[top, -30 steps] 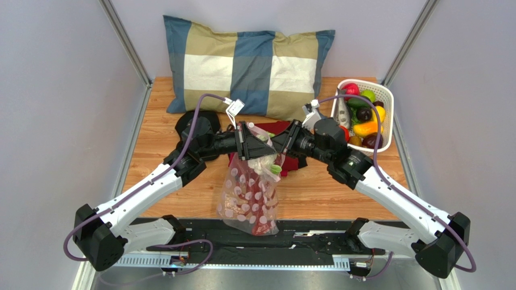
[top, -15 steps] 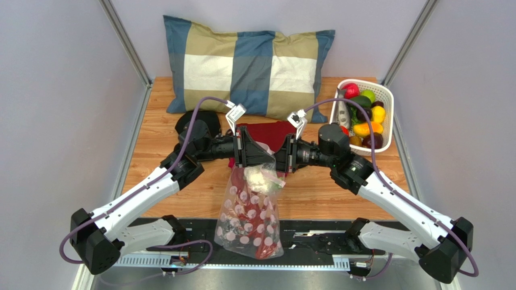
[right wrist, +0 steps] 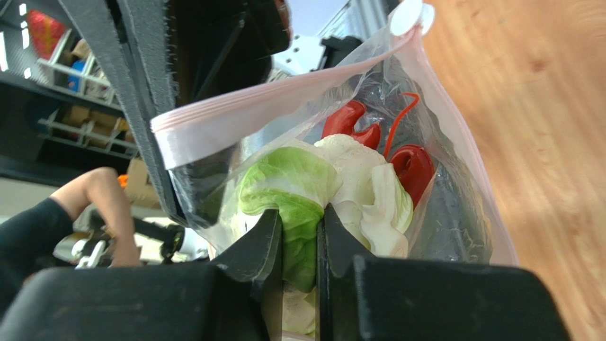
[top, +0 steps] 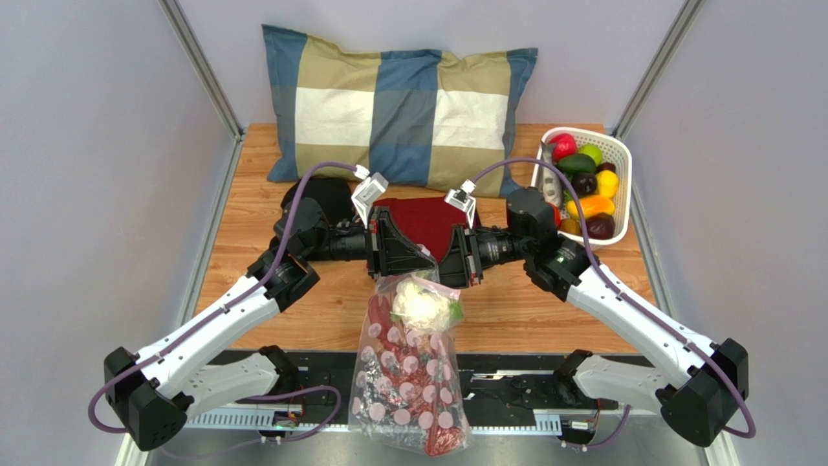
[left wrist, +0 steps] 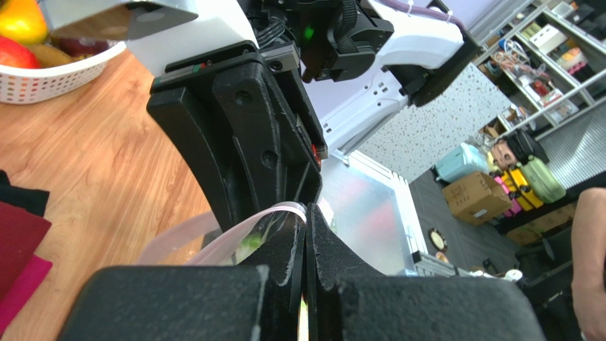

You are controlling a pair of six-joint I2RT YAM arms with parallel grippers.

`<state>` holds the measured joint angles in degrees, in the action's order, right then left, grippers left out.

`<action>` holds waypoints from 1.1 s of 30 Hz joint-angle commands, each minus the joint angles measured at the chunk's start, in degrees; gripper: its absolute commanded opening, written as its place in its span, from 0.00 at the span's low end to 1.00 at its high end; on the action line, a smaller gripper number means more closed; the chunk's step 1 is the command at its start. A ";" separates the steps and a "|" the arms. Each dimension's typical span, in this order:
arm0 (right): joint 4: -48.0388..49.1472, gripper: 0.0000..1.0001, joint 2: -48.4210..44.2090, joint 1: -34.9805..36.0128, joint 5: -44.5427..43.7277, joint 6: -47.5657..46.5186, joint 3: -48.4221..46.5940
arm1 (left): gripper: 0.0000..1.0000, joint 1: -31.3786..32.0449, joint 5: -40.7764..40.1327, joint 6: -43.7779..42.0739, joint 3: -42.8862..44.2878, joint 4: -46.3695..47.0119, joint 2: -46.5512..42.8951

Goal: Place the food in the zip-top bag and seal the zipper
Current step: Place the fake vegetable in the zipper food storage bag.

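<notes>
The zip-top bag (top: 408,379) is clear with white and pink dots, and it hangs over the table's near edge. It holds food: a pale green cabbage (top: 425,303) near the top and red pieces (top: 442,442) at the bottom. My left gripper (top: 413,260) is shut on the bag's pinkish zipper strip (left wrist: 213,238). My right gripper (top: 439,267) faces it and is shut on the bag's other side. In the right wrist view a green cabbage leaf (right wrist: 299,192) shows between my right gripper's (right wrist: 299,220) fingers. The bag's mouth (right wrist: 284,106) gapes open.
A white perforated basket (top: 622,160) at the back right holds more food (top: 586,184). A folded red cloth (top: 423,218) lies behind the grippers, with a black object (top: 326,199) to its left. A checked pillow (top: 398,107) leans on the back wall.
Both grippers have risen and drawn toward the near edge with the bag between them. The bag now hangs straighter and its bottom reaches past the table's front.
</notes>
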<state>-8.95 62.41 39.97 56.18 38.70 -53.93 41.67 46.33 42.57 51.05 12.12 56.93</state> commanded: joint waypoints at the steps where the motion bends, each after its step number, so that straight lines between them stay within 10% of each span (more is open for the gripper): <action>1: -2.18 0.42 0.87 2.40 8.95 -0.70 -4.06 | 0.00 -0.36 1.13 -4.51 1.07 6.86 -1.38; 7: -24.96 1.00 1.83 -1.38 2.09 -21.20 -15.30 | 0.00 -0.01 2.98 -5.30 0.81 6.51 -1.99; 26: -36.40 0.45 -2.28 -15.09 -15.75 -32.18 -21.39 | 0.00 -0.01 0.96 -8.81 -0.16 3.61 -3.58; 29: -36.23 0.50 -4.05 -15.18 -19.17 -32.81 -19.38 | 0.00 -0.01 1.22 -8.47 -0.77 4.58 -3.75; 33: -38.16 0.80 -1.87 -15.09 -21.21 -33.77 -17.79 | 0.00 -0.01 1.49 -7.85 -0.86 4.41 -4.02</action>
<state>-45.71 59.27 25.04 38.85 7.38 -72.75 41.76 47.72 35.64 49.74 11.73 54.85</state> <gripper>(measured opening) 0.732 0.007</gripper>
